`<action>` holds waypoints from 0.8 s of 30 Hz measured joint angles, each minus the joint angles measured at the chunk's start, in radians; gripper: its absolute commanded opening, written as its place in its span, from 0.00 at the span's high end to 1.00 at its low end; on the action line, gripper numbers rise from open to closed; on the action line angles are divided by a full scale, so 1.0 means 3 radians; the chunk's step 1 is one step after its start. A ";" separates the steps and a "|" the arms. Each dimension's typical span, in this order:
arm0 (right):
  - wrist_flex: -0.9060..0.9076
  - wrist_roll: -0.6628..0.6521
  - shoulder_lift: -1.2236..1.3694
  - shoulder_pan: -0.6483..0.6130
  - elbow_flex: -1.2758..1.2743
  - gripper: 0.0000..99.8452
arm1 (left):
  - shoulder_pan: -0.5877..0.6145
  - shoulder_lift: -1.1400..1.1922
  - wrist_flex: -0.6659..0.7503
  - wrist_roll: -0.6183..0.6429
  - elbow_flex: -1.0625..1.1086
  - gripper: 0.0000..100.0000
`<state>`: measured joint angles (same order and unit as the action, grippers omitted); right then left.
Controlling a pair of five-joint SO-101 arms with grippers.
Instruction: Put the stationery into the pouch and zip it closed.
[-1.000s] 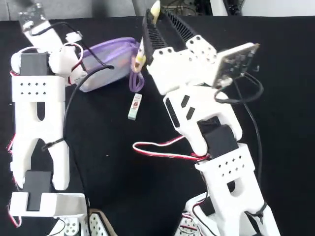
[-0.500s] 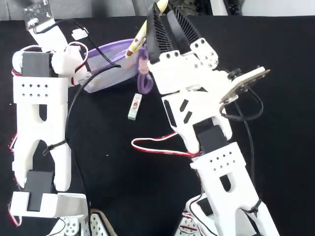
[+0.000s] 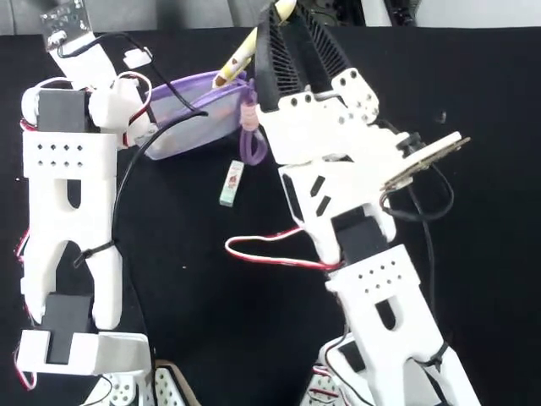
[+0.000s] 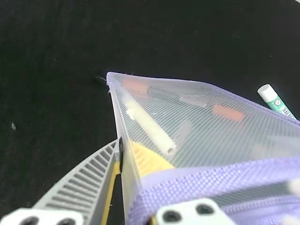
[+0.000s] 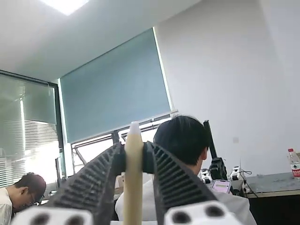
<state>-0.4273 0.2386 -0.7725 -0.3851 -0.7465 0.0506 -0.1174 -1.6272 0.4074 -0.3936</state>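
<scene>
A translucent purple pouch point(image 3: 182, 118) lies at the back of the black table, its open zip edge facing the right arm. My left gripper point(image 3: 135, 125) is shut on the pouch's left end. The left wrist view has the pouch point(image 4: 197, 122) close up, my left gripper point(image 4: 123, 161) clamped on its edge, with a cream pen and orange pieces inside. My right gripper point(image 3: 279, 21) is shut on a cream pen point(image 3: 237, 59), held tilted with its lower tip at the pouch mouth. In the right wrist view the pen point(image 5: 133, 187) sits between the ribbed fingers point(image 5: 89, 187).
A small white and green stick point(image 3: 232, 183) lies on the table in front of the pouch, beside the mesh wall in the left wrist view point(image 4: 275, 101). The pouch's purple strap loop point(image 3: 251, 139) hangs at its right end. A red and white cable point(image 3: 270, 254) crosses the mat.
My right arm has turned and tilted the pen, bringing its lower tip from beside the pouch to the pouch mouth. The pouch shifted slightly in my left gripper.
</scene>
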 measured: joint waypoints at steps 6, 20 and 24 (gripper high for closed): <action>-0.0005 0.0000 0.0020 -0.0164 -0.0118 0.99 | 0.0000 0.0000 0.0000 0.0000 0.0000 0.97; -0.0307 0.0000 0.0982 -0.0194 -0.0174 0.99 | -0.0005 0.0000 -0.0041 0.0005 0.0000 0.97; -0.0307 0.0000 0.1110 -0.0235 -0.0251 0.98 | -0.0005 0.0000 -0.0041 0.0010 0.0000 0.97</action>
<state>-0.5194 0.2386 -0.4396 -0.4557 -0.8216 0.0491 -0.1174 -1.6395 0.4104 -0.3936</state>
